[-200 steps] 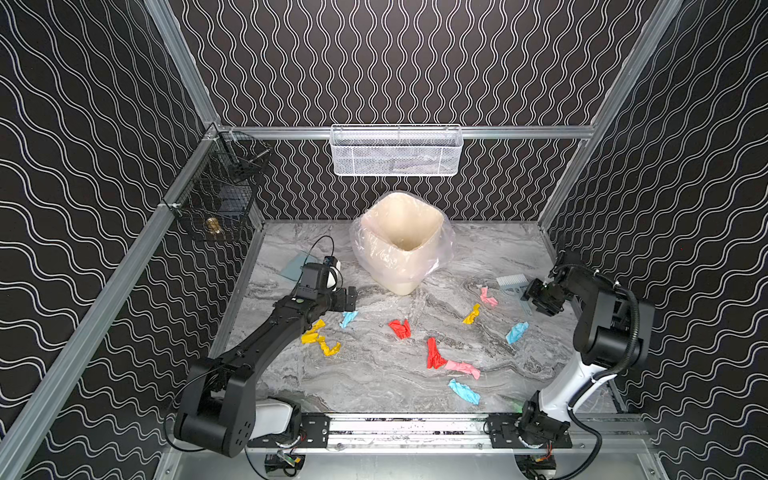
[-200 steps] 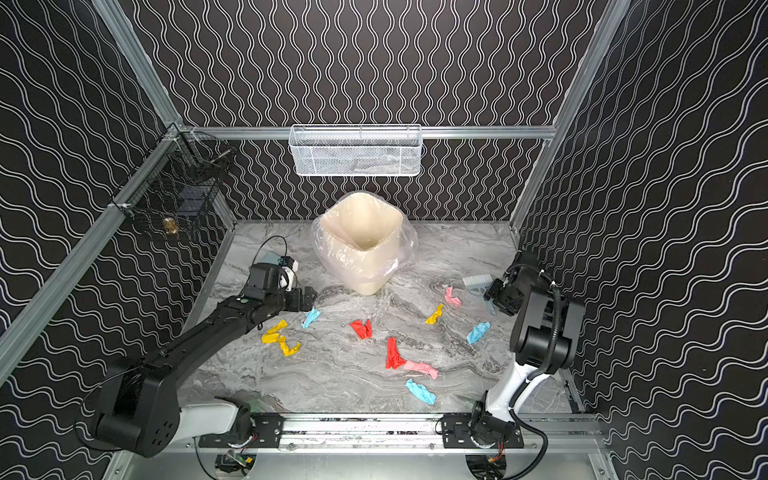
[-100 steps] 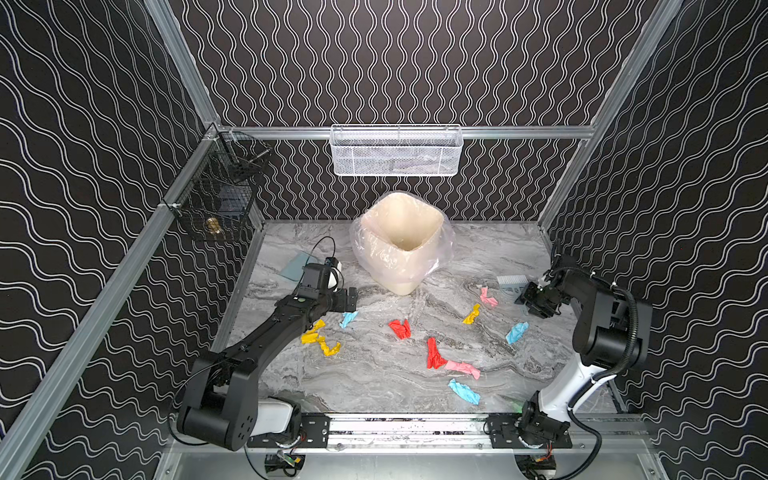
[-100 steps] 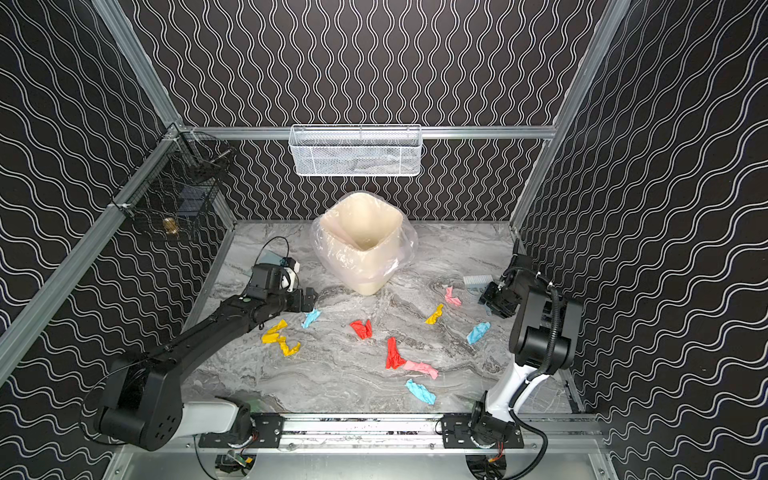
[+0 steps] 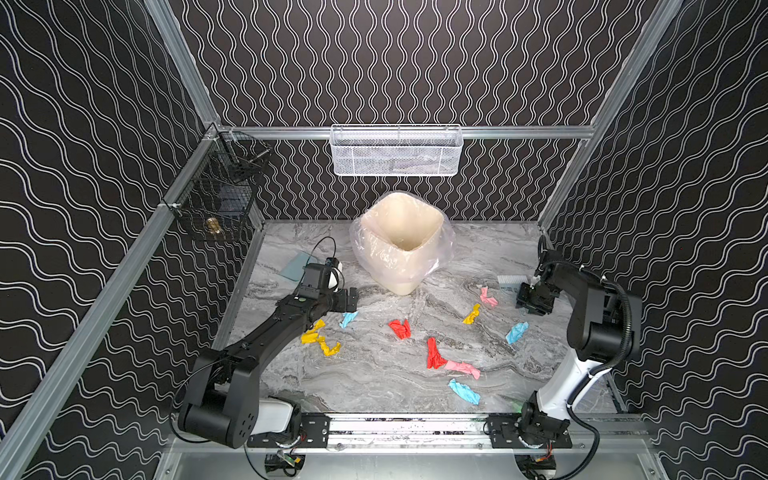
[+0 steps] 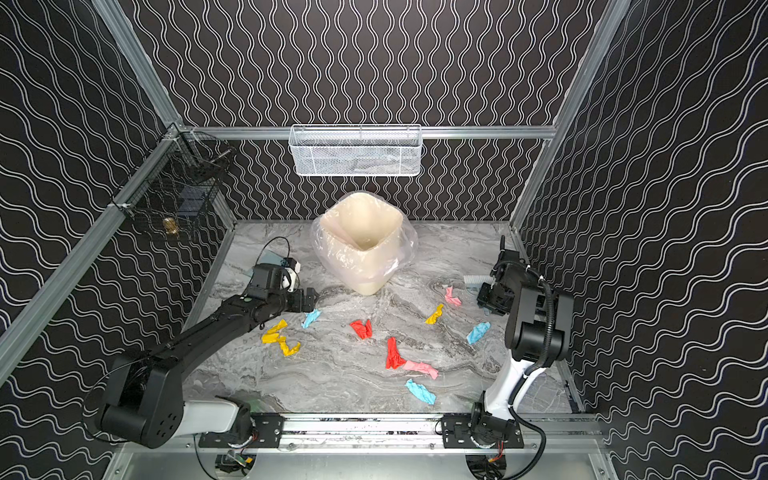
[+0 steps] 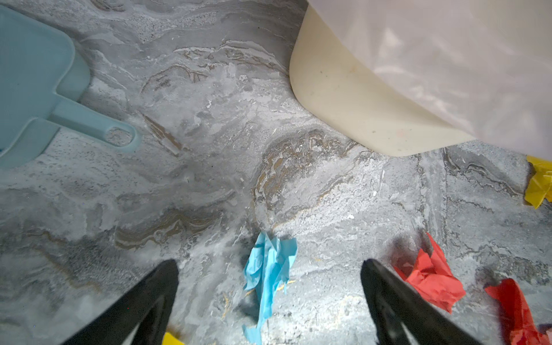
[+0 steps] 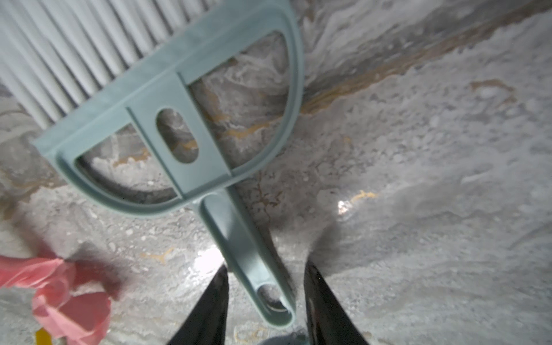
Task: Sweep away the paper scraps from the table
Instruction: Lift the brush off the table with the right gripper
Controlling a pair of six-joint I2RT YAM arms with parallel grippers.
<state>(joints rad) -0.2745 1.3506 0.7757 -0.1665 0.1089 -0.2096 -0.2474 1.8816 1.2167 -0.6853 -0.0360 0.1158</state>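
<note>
Several paper scraps lie across the marble table (image 5: 374,386): yellow ones (image 5: 320,338), a light blue one (image 5: 348,319), red ones (image 5: 400,328), a pink one (image 5: 462,368) and more toward the right. My left gripper (image 5: 351,299) hovers wide open over the light blue scrap (image 7: 268,277) and holds nothing. At the right, the pale blue brush (image 8: 191,128) lies flat. My right gripper (image 8: 265,268) is low over it. Its fingers stand on both sides of the handle's end (image 8: 268,295), narrowly apart, with a gap still showing on one side.
A cream bin (image 5: 401,241) lined with a clear bag stands at the back middle. The pale blue dustpan (image 7: 33,89) lies at the back left, beyond my left gripper. A white mesh basket (image 5: 395,149) and a black wire basket (image 5: 220,199) hang on the walls.
My right gripper's fingers have drawn closer together around the brush handle. The left arm has shifted only slightly and stays open. The scraps have not moved.
</note>
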